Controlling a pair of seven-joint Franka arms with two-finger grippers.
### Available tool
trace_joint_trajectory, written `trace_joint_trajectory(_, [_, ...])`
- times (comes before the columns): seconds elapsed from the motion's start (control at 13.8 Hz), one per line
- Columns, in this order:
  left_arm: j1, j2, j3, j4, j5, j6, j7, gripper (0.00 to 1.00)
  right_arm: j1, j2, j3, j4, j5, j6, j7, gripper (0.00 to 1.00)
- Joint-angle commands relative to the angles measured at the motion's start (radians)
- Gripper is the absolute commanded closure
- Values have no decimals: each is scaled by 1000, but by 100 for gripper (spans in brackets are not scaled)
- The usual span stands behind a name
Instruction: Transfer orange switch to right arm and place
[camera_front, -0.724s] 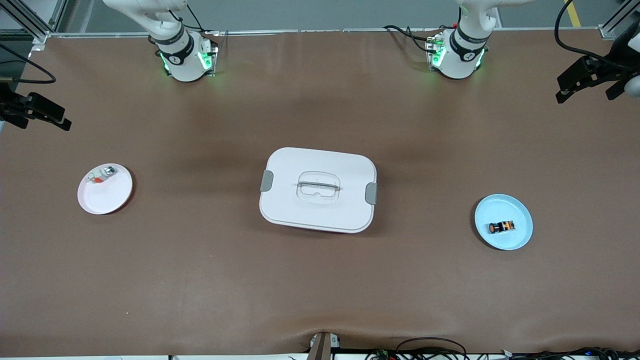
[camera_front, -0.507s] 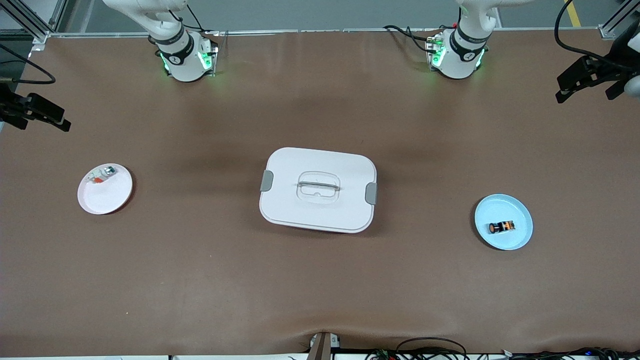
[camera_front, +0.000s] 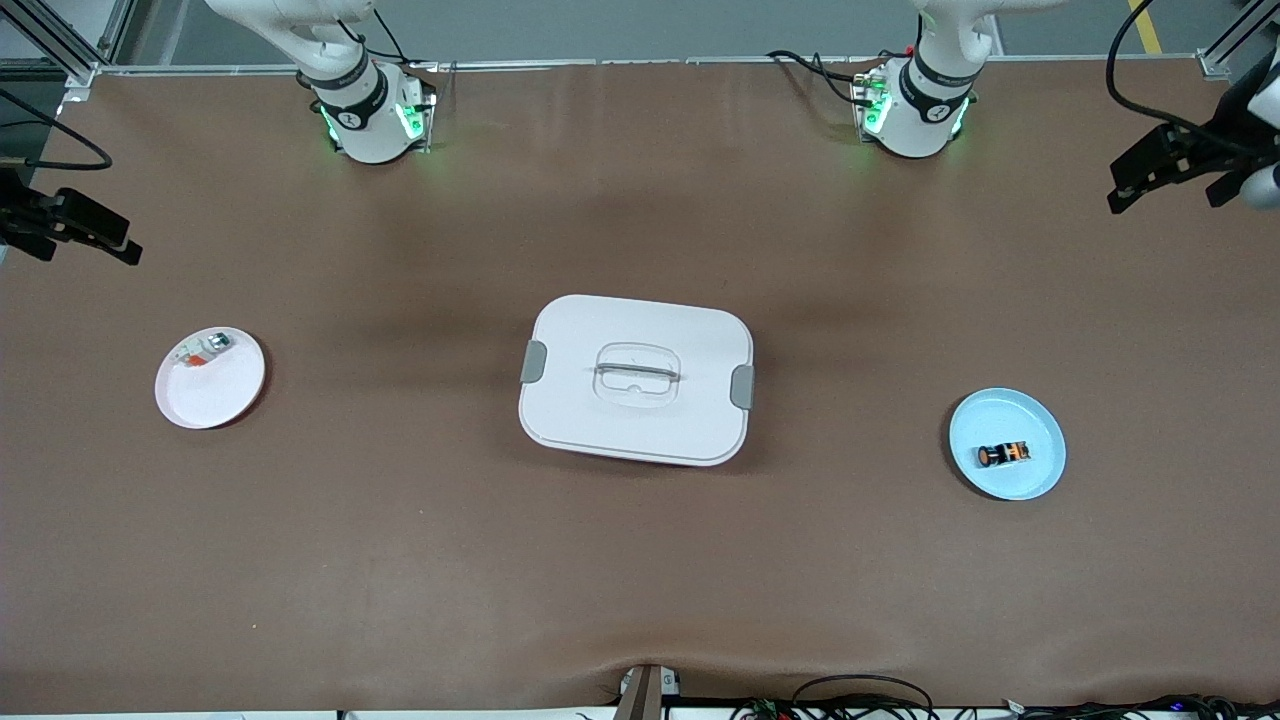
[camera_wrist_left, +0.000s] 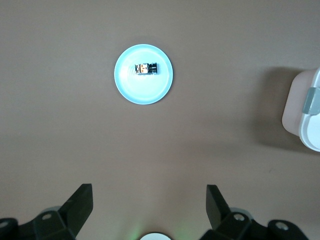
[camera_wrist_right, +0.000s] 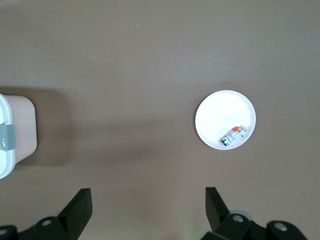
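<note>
While orange switch lies on blue plate, lower right of front view, left gripper hangs wide open, empty, upper right; right gripper likewise, upper left.

Two white Franka arms rise from rounded white bases ringed with black bands and lit by green indicator lights, black cables trailing from each base. The left gripper and right gripper are matte black, with angular, wedge-shaped fingers carrying small round screw holes near their roots. A black cable loops above the left gripper.
</note>
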Motion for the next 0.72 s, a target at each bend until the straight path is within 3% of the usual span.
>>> trace_joint_trajectory(0.0, [45,78,-2,-29,3,123,25,0,-12,-29,11,-30,-5,6,15,0])
trace_joint_trajectory(0.29, [84,187,-2,-164,6,428,94,0,-12,-30,11,-40,-5,-2,20,0])
trace_joint_trajectory(0.65, [93,405,-2,-164,17,666,120,0,-9,-30,12,-43,-5,-5,81,0])
